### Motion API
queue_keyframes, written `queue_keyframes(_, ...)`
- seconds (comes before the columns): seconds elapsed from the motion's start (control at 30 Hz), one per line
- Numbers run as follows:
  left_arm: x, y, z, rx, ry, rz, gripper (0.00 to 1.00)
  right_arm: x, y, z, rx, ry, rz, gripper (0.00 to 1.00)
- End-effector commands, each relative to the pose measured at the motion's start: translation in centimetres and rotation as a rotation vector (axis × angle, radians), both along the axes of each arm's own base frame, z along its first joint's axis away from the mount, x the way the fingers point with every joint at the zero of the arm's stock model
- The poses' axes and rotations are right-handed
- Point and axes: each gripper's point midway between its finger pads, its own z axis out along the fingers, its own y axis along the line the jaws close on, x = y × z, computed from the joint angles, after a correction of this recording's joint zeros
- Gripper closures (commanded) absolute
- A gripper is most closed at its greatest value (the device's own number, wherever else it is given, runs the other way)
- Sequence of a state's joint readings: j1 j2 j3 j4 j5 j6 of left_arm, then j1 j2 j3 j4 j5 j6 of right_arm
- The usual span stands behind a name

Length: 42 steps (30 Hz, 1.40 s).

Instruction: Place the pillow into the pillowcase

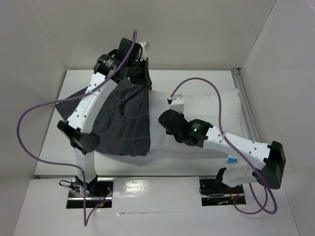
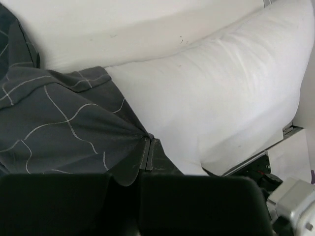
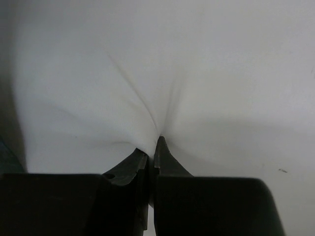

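Note:
The white pillow point(image 1: 206, 105) lies across the table's right half, and its left end goes under the open edge of the dark grey checked pillowcase point(image 1: 123, 123). My left gripper point(image 1: 145, 82) is at the far edge of the pillowcase. In the left wrist view the left gripper point(image 2: 149, 142) is shut on the hem of the pillowcase point(image 2: 59, 128), right beside the pillow point(image 2: 221, 88). My right gripper point(image 1: 171, 101) sits on top of the pillow near the pillowcase's mouth. In the right wrist view the right gripper point(image 3: 156, 143) is shut on a pinched fold of the pillow point(image 3: 147, 73).
White walls enclose the table point(image 1: 49, 152) at the back and sides. A metal rail point(image 1: 247, 113) runs along the right edge. Purple cables point(image 1: 29, 123) loop from both arms. A small blue tag point(image 1: 231, 160) shows at the pillow's near right edge.

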<state>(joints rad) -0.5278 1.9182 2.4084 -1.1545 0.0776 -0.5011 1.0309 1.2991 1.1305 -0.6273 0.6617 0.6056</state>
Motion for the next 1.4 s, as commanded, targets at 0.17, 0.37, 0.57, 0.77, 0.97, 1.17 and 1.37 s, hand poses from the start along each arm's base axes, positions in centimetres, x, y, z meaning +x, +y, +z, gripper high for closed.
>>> queue_keyframes(0.17, 3.2, -2.5, 0.3, -0.096, -0.077, -0.035, 1.0, 0.3, -0.6, -0.7, -0.015, -0.042, -0.073, 1.0)
queue_keyframes(0.37, 4.6, -4.2, -3.7, -0.084, 0.008, -0.068, 1.0, 1.5, 2.3, -1.8, 0.011, -0.044, -0.017, 1.0)
queue_keyframes(0.57, 4.3, -5.8, -5.4, -0.133, 0.084, -0.119, 1.0, 4.0, 2.5, -2.7, 0.018, -0.042, -0.031, 1.0)
queue_keyframes(0.77, 2.0, -9.5, -0.9, -0.301, 0.043, -0.252, 1.0, 6.8, 1.3, -5.4, 0.061, 0.012, -0.05, 1.0)
queue_keyframes(0.97, 4.0, -8.5, -4.8, -0.245, 0.128, -0.164, 0.94, 6.7, 0.3, -3.7, 0.061, 0.022, -0.061, 0.97)
queue_keyframes(1.17, 3.2, -2.7, -5.0, -0.042, 0.054, -0.024, 0.15, 4.2, -3.3, -0.9, 0.08, 0.04, -0.093, 0.31)
queue_keyframes(1.37, -1.1, 8.0, -2.3, 0.168, -0.07, 0.322, 0.15, 1.4, -6.4, 1.6, 0.104, 0.054, -0.087, 0.11)
